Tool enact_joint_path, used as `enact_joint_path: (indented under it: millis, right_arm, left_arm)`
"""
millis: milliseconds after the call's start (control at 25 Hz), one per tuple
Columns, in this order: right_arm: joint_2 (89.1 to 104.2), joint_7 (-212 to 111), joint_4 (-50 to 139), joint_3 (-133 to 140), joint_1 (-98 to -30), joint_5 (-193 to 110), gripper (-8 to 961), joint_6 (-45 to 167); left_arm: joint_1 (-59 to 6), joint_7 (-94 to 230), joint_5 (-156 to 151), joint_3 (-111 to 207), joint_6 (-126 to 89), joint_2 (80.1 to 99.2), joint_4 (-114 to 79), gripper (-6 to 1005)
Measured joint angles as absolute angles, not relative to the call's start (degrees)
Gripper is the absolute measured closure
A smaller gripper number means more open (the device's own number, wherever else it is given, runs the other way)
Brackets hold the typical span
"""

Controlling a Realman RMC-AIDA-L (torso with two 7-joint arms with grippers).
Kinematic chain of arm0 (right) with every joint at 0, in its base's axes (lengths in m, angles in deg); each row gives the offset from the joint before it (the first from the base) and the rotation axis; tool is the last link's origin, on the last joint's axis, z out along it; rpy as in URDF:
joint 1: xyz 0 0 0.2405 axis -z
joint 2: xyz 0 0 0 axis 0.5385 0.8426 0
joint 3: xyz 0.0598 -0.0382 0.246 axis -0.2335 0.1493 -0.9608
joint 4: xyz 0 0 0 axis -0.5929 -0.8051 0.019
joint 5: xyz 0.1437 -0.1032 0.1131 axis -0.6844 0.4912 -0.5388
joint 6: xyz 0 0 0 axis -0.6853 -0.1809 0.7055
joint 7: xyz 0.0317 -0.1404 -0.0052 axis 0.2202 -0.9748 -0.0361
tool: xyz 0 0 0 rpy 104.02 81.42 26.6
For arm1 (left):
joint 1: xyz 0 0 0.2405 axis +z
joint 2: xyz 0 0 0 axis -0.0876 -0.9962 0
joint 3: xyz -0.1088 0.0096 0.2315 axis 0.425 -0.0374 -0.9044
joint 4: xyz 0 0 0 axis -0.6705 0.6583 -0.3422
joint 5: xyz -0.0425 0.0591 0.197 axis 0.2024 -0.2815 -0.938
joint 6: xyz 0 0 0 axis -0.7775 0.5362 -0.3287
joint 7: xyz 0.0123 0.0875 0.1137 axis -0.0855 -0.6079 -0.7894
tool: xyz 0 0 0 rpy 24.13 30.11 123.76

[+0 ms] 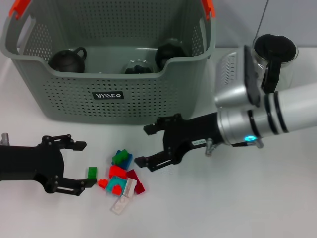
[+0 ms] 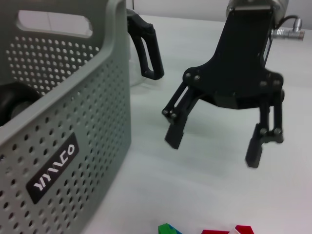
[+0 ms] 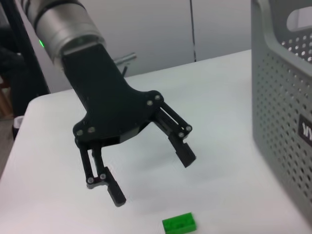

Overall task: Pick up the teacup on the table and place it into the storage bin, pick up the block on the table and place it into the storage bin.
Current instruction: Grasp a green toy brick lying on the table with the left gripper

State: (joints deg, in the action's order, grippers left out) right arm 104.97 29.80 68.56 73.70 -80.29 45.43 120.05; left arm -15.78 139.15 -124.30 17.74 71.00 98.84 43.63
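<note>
Here, left tool [image 1: 81, 164] wide open beside green block [image 1: 92, 172], right tool [image 1: 144, 146] wide open just right of block pile [image 1: 121, 174], storage bin [image 1: 109, 69] behind on white bench [image 1: 223, 208].

White tabletop [image 1: 247, 208] with bin, jug and blocks.
The bin [image 1: 111, 94] sits toward the far edge; a glass jug [image 1: 274, 57] stands at its right; loose blocks [image 1: 121, 176] lie near the front edge.

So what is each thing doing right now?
Left gripper: jaws open, empty, by the green block.
Right gripper: jaws open, empty, to the right of the blocks.
Storage bin: upright, dark teacups inside.
Blocks: loose pile on the table.
Glass jug: upright, beside the bin.
</note>
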Motion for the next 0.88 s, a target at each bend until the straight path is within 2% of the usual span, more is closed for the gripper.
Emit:
enact_joint_path:
  millis: [600, 880]
  right_arm:
    - [105.64, 29.81, 67.27, 103.68, -82.49, 19.84, 12, 97.17]
    - [105.63, 30.04, 67.53, 108.73, -82.51, 15.97, 12, 94.72]
  left_arm:
    - [-16.36, 139.23, -124.34, 17.78, 70.96, 98.74, 43.41, 76]
    - [-16.33, 139.27, -124.33, 17.76, 70.96, 98.76, 43.27, 76]
